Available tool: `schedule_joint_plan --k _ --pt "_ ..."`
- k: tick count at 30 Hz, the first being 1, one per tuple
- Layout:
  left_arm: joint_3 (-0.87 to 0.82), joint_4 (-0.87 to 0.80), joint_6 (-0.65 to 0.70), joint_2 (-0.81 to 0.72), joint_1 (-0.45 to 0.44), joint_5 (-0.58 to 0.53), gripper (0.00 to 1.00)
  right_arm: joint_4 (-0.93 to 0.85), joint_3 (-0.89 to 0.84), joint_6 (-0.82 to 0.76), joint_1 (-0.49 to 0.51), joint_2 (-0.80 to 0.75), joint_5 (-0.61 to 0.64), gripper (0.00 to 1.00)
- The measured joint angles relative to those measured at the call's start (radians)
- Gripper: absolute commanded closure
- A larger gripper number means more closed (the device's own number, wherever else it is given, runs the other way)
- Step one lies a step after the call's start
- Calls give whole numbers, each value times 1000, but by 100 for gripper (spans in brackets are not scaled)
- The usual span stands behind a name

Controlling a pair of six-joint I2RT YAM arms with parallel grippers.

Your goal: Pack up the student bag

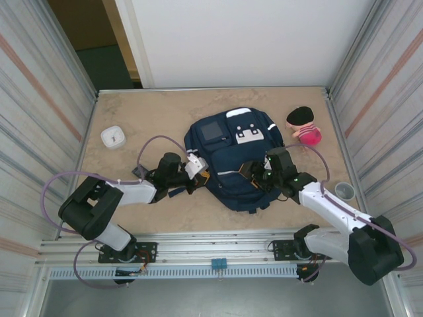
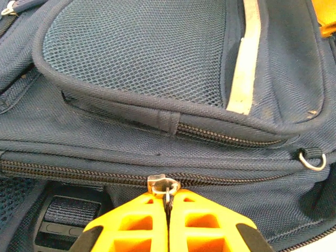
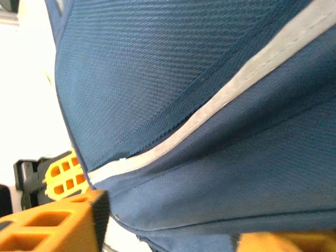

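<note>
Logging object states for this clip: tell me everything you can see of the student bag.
The student bag is a navy woven-fabric backpack lying front up on the table, with white reflective stripes, a white patch, a square window pocket and a mesh pocket. The left gripper is shut on a metal zip pull at its left edge; the right gripper is over its lower front, grip unclear.

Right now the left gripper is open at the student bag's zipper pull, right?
No. The left gripper is shut on the zipper pull of the student bag; the left wrist view shows its orange fingers pressed together around the pull.
</note>
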Motion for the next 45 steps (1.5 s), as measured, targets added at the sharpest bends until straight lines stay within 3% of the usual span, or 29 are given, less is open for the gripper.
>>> schedule_joint_plan --k 6,15,18,22,25,30,33,39,45 --pt "0 -39 27 -13 -51 -3 100 90 -29 46 -16 33 19 73" --pt "-2 -69 33 -42 -175 -9 100 220 -41 51 -21 44 50 76" --pt "-1 -68 26 -41 -226 -34 87 238 -41 51 -19 44 52 76" --pt "0 -66 32 -46 -280 -39 50 240 -38 32 -26 44 46 73" --pt "0 -118 84 -113 -293 -45 34 196 3 -27 -68 54 3 70" --pt "48 -279 274 -295 -286 -130 23 110 97 -141 -163 79 -81 54" --pt "88 -347 418 -320 -253 -179 20 72 139 -206 -205 96 -132 47" --pt "117 -425 629 -206 -212 -274 14 -6 158 -298 -212 101 -207 42" --pt "170 -411 752 -63 -212 -323 13 -34 157 -343 -211 94 -240 40"
